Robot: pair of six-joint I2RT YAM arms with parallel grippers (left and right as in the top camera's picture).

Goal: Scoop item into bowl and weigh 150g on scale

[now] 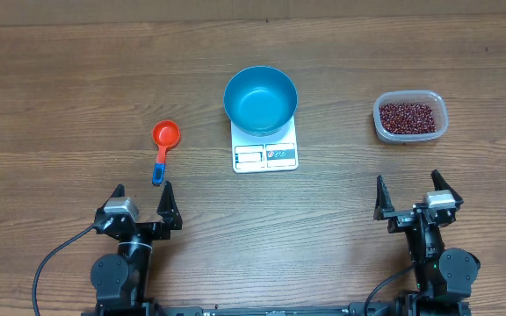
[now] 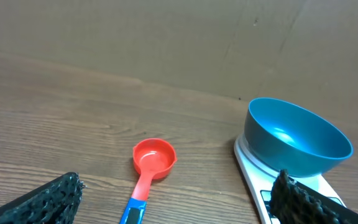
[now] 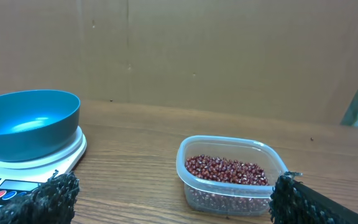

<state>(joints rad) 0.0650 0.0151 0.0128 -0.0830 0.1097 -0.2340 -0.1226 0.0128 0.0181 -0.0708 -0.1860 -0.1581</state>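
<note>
Backing the wooden table [image 3: 135,134] under the scale [image 3: 72,149], a plain cardboard wall [image 3: 197,50].

Glossy smooth blue bowl [image 1: 260,98]; clear plastic tub [image 1: 410,117]; matt wood-grain table [image 1: 77,96].

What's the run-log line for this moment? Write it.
left gripper: open, empty | right gripper: open, empty | bowl: empty, on scale | beans: in clear tub | red scoop: lying left of scale
</note>
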